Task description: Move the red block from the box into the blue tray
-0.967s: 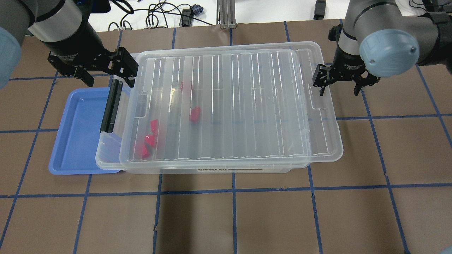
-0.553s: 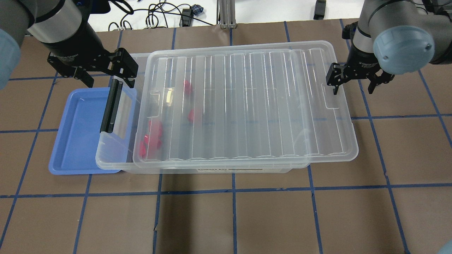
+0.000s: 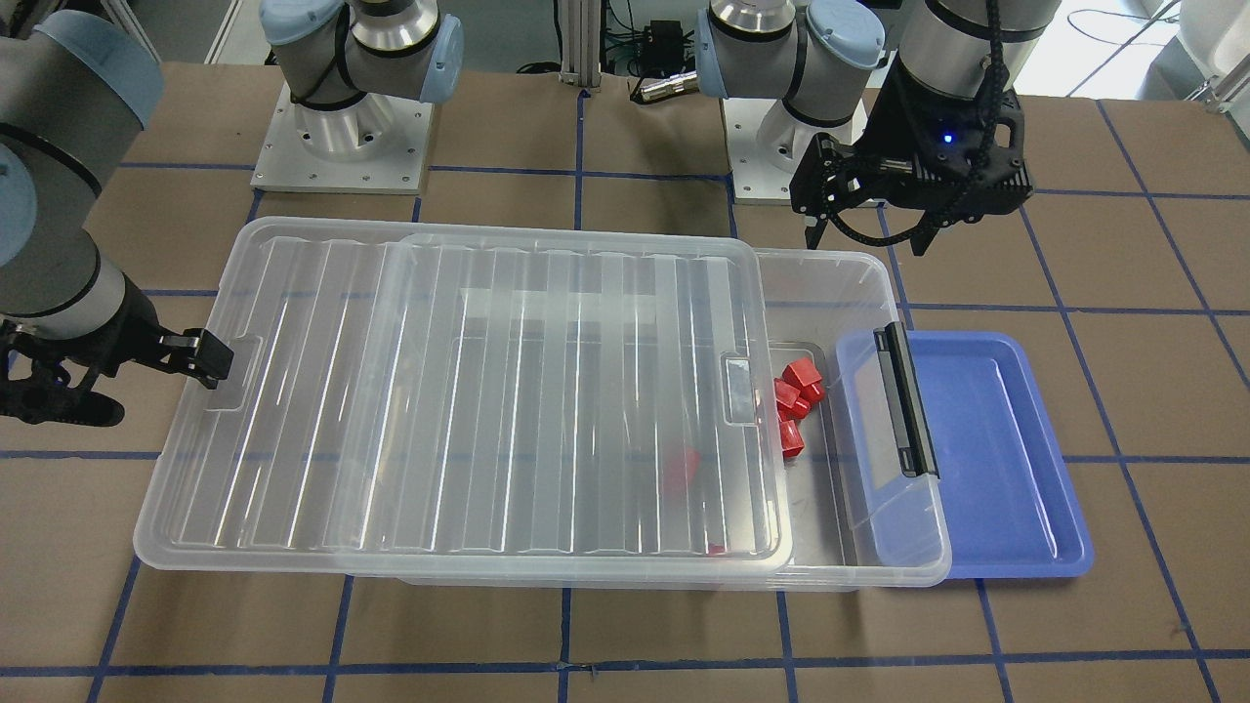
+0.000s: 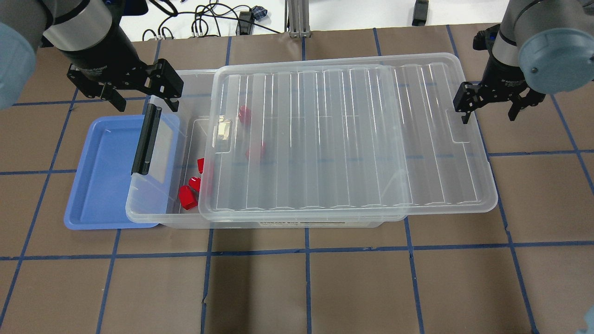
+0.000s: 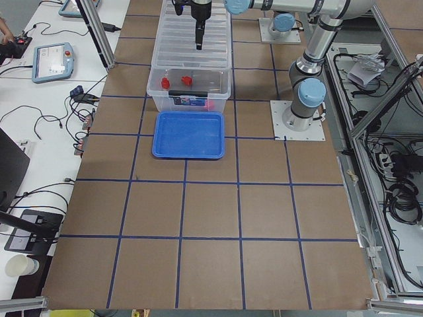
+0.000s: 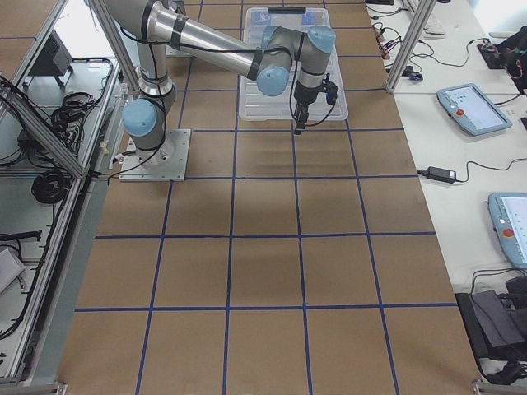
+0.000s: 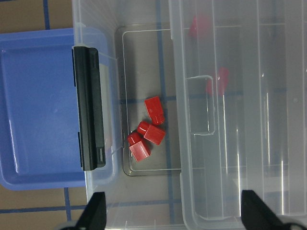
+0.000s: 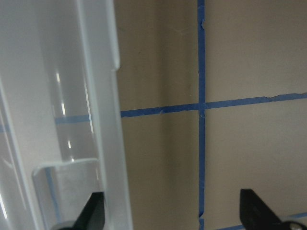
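overhead exterior: lid [image 4: 348, 139] sits offset right on box [image 4: 232, 223], apparently to uncover red blocks [image 4: 187, 198] near blue tray [image 4: 100, 176]; left gripper [image 4: 145, 99] and right gripper [image 4: 488, 113] both spread, empty.

On table [image 4: 306, 287]: bin [image 4: 153, 211] at centre, long side across. On bin: lid [image 4: 348, 139], offset toward robot's right and overhanging that end, left end uncovered. At bin's left end: tray [image 4: 97, 185], with latch handle [image 4: 146, 140] over its near rim. In uncovered strip: cluster of blocks [image 4: 187, 198]. Under lid, farther in: two blocks [image 4: 244, 113].
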